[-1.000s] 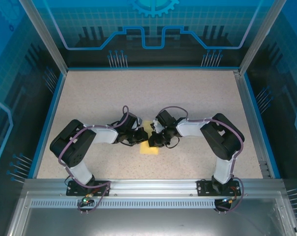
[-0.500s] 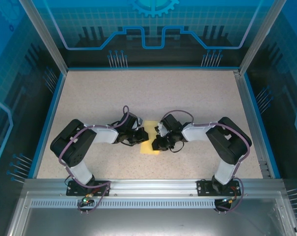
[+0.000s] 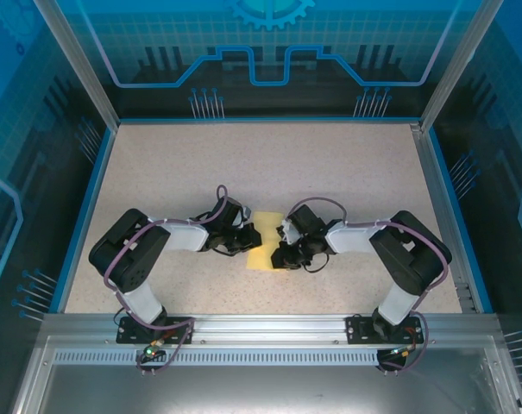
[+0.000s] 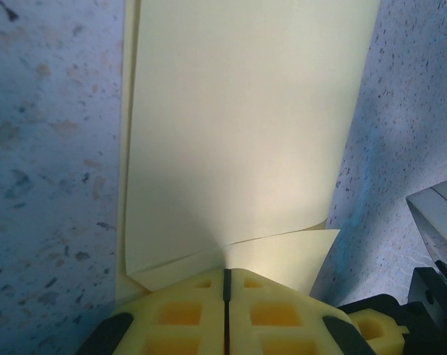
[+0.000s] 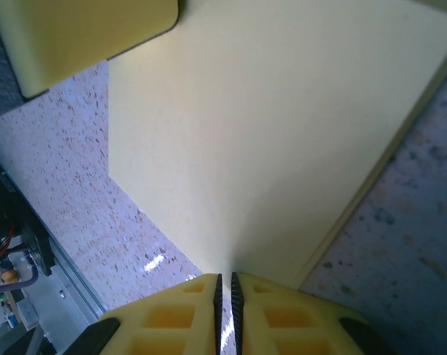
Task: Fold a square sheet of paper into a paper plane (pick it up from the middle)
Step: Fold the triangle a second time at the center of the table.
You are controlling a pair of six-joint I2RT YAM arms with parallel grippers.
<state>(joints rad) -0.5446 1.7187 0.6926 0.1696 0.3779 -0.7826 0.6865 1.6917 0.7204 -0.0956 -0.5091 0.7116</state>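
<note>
Right hand [image 5: 224, 296] at near edge of paper [image 5: 267, 133], jaws a slit apart; gripping or not, cannot tell. Left hand [image 4: 225, 294] clamped on paper's other side. Paper lies mid-counter [image 3: 330, 164] between both hands. It is doubled, one flap creased. Likely early stage: no dart shape, most folds left. Since earlier frame, right hand drawn nearer, elbow swung out; left hand unmoved.

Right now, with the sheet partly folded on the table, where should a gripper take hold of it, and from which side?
Probably a side edge, coming in low along the table. The square sheet of paper lies thin and flat, so only its edges give a bite. The left gripper is shut on its left edge, where folded layers meet.
</note>
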